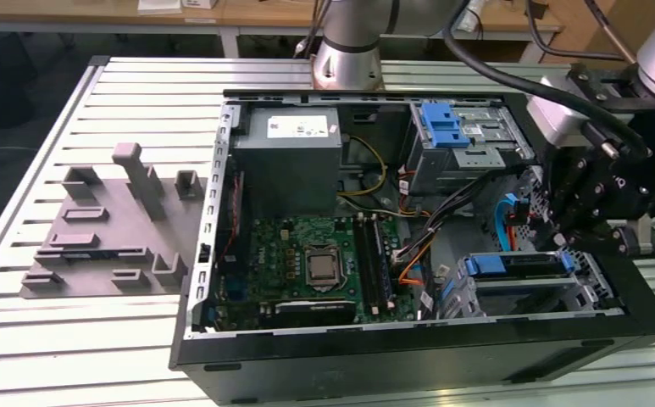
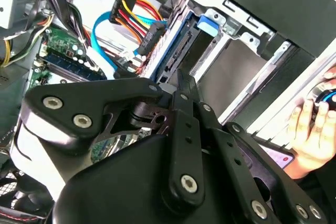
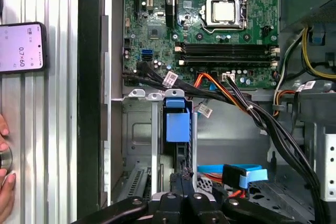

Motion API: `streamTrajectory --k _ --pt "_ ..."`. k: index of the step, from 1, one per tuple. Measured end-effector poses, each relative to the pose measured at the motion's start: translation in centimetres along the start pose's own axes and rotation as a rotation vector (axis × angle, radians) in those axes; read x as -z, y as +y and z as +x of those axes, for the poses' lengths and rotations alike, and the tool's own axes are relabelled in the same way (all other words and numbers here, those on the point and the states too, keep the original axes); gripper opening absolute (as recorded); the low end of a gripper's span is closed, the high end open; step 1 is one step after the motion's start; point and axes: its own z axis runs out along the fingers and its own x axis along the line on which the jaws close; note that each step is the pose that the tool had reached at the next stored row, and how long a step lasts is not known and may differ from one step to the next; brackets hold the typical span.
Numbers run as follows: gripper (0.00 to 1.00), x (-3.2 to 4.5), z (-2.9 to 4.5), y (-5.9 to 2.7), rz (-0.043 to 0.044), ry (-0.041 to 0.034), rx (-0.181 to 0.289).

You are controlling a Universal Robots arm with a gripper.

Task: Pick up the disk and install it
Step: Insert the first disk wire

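The disk (image 1: pixel 516 264) stands on edge in the lower drive bay at the case's front corner, on the exterior view's right. In both wrist views it shows as a dark slab with a blue rail (image 3: pixel 177 120) (image 2: pixel 176 38) set between the bay's metal walls. My gripper (image 1: pixel 594 239) hangs just above that bay. Its fingers are shut, with nothing between them, and the tips (image 2: pixel 181 81) (image 3: pixel 181 181) sit right at the disk's near end. Whether they touch it I cannot tell.
The open case (image 1: pixel 418 356) holds a motherboard (image 1: pixel 310 263), a grey power-supply box (image 1: pixel 293 157) and an upper cage with a blue latch (image 1: pixel 449 127). Orange, blue and black cables (image 3: pixel 247 108) run beside the bay. A hand (image 2: pixel 314 124) and a phone (image 3: pixel 21 47) lie outside the case.
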Motion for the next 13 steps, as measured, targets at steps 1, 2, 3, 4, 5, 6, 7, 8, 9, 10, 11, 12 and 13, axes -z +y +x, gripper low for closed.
streamTrajectory --k 1,2,3,4,5,6,7,8,9,10,11,12,13 --pt "0.11 0.11 -0.11 0.00 0.0049 0.0000 0.000" --pt "0.11 0.19 -0.25 -0.02 0.0103 0.0000 0.000" --pt "0.11 0.22 -0.37 -0.03 0.0160 -0.0001 0.000" --pt "0.11 0.25 -0.52 -0.04 0.0224 -0.0001 -0.001" --pt "0.11 0.27 -0.68 -0.05 0.0285 -0.0003 -0.001" --pt "0.11 0.28 -0.88 -0.06 0.0342 -0.0004 -0.001" --pt "0.11 0.30 -1.10 -0.07 0.0388 -0.0005 -0.001" --pt "0.11 0.33 -1.31 -0.07 0.0430 -0.0005 -0.001" --pt "0.11 0.36 -1.53 -0.07 0.0469 -0.0005 -0.001" --pt "0.11 0.38 -1.79 -0.06 0.0508 -0.0005 -0.001" --pt "0.11 0.39 -2.03 -0.07 0.0547 -0.0006 -0.001" --pt "0.11 0.39 -2.25 -0.07 0.0585 -0.0007 -0.001" --pt "0.11 0.39 -2.42 -0.06 0.0621 -0.0007 -0.002"
